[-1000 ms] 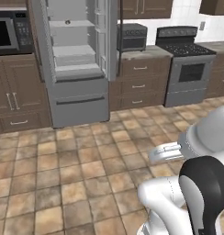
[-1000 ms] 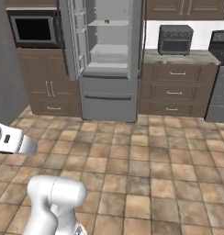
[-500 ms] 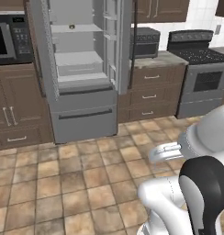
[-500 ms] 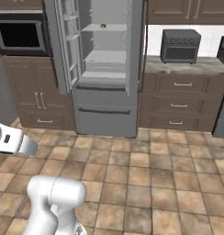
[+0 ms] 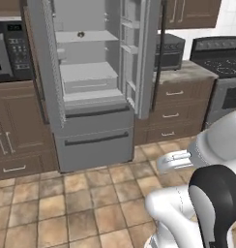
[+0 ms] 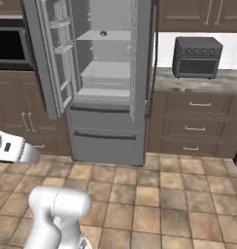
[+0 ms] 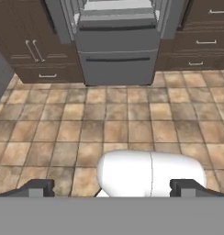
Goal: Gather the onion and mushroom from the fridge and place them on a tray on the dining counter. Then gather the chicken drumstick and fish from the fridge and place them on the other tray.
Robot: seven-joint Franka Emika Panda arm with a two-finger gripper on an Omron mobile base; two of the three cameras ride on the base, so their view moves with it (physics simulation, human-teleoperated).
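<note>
The grey steel fridge [image 5: 91, 140] [image 6: 108, 136] [image 7: 117, 43] stands straight ahead with both upper doors swung open and its bottom drawers shut. Its pale shelves look almost bare. One small dark round item [image 5: 80, 34] [image 6: 103, 33] lies on an upper shelf, too small to tell whether it is the mushroom. The onion, chicken drumstick, fish, both trays and the dining counter are out of view. In the hand view my gripper [image 7: 114, 188] is open above the tiled floor, well short of the fridge, with nothing between its fingertips [image 7: 40, 187].
Dark brown cabinets flank the fridge. A microwave [image 5: 4, 48] [image 6: 8, 46] is built in on the left. A toaster oven [image 5: 168, 51] [image 6: 197, 57] sits on the counter to the right, and a stove [image 5: 221, 68] beyond it. Tiled floor [image 7: 114, 124] lies between me and the fridge.
The whole picture has shifted: the base has driven closer to the fridge, which now looms larger. The gripper stays open.
</note>
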